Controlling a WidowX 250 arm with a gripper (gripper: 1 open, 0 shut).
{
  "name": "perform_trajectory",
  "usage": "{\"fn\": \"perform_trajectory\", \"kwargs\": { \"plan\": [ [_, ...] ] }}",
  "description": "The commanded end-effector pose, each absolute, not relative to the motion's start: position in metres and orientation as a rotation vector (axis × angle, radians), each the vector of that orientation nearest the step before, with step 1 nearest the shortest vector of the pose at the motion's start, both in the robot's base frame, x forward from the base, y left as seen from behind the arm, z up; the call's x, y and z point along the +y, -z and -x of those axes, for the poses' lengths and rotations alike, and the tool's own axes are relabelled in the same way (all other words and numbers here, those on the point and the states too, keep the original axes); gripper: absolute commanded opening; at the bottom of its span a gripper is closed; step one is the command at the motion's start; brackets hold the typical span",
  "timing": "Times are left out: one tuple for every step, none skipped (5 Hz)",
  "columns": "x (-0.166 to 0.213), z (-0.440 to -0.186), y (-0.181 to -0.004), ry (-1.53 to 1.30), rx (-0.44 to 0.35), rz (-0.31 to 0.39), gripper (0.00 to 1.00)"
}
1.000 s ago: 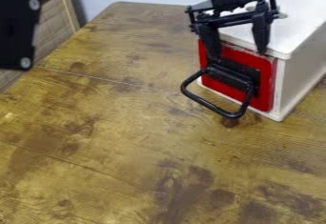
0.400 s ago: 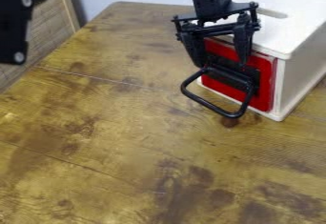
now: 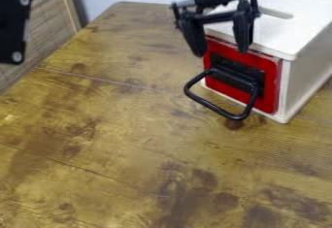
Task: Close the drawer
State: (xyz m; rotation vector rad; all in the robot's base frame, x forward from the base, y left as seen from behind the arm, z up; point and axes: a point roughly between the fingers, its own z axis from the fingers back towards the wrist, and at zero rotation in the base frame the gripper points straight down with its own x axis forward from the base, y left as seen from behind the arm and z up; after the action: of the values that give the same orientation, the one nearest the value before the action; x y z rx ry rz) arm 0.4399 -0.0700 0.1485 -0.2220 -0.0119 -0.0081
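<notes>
The drawer (image 3: pixel 247 75) has a red front and sits in a small white cabinet (image 3: pixel 298 40) at the right of the wooden table. Its red front looks about flush with the cabinet face. A large black loop handle (image 3: pixel 218 98) hangs from it down toward the tabletop. My black gripper (image 3: pixel 216 36) hovers just above and left of the drawer front, open, with nothing between its fingers. One fingertip (image 3: pixel 195 46) is left of the red front and the other (image 3: pixel 242 42) is over its top edge.
The wooden table (image 3: pixel 116 145) stretches left and toward the front. A black piece of equipment (image 3: pixel 16 23) stands at the left edge. Behind it is a slatted wooden panel (image 3: pixel 54 28). A slot shows in the cabinet's top (image 3: pixel 273 12).
The gripper has moved left and slightly up over the last second, from above the cabinet's front to above and left of the red front. The drawer and handle look unmoved.
</notes>
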Motion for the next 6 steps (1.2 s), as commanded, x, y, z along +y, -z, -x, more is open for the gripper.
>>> {"fn": "perform_trajectory", "kwargs": {
  "plan": [
    [-0.066,-0.441,-0.167,0.056,-0.088,0.236,1.00],
    [-0.068,-0.436,-0.164,0.080,-0.078,0.235,1.00],
    [-0.069,-0.431,-0.164,0.109,-0.069,0.234,1.00],
    [-0.066,-0.426,-0.171,0.132,-0.065,0.229,1.00],
    [-0.065,-0.433,-0.177,0.084,-0.072,0.222,1.00],
    [-0.065,-0.442,-0.176,0.028,-0.077,0.217,1.00]
  ]
}}
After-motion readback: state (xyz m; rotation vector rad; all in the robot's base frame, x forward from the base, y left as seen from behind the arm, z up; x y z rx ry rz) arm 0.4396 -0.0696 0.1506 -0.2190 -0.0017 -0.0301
